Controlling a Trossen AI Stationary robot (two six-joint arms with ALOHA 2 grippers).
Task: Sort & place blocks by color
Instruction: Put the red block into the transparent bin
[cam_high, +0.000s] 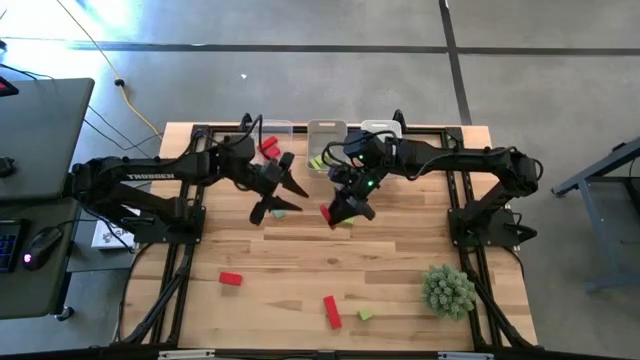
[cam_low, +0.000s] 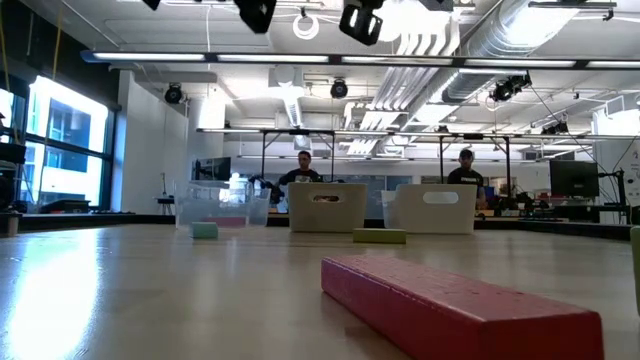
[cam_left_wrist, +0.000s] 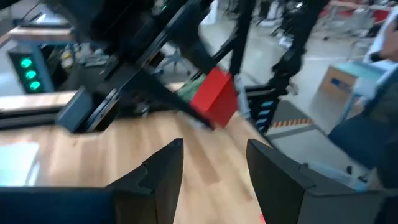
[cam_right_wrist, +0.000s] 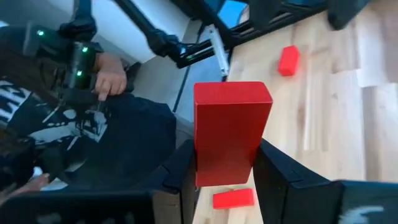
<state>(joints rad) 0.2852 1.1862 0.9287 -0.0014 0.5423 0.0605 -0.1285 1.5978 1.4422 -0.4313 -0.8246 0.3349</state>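
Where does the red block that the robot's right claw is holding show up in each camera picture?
High view: red block at the right gripper, mid-table.
Low view: not in it; the grippers hang above the frame.
Left wrist view: the block beyond the open left gripper.
Right wrist view: block centred between the fingers.
Shared landmark: the wooden table.

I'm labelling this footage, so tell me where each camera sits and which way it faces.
High: overhead, straight down on wooden table, both arms.
Low: table height, past long red bar toward clear plastic bins; arm parts hang at top.
Left wrist: past open left gripper toward right arm.
Right wrist: right gripper holding red rectangular block.
Shared: that block, in the high and both wrist views.
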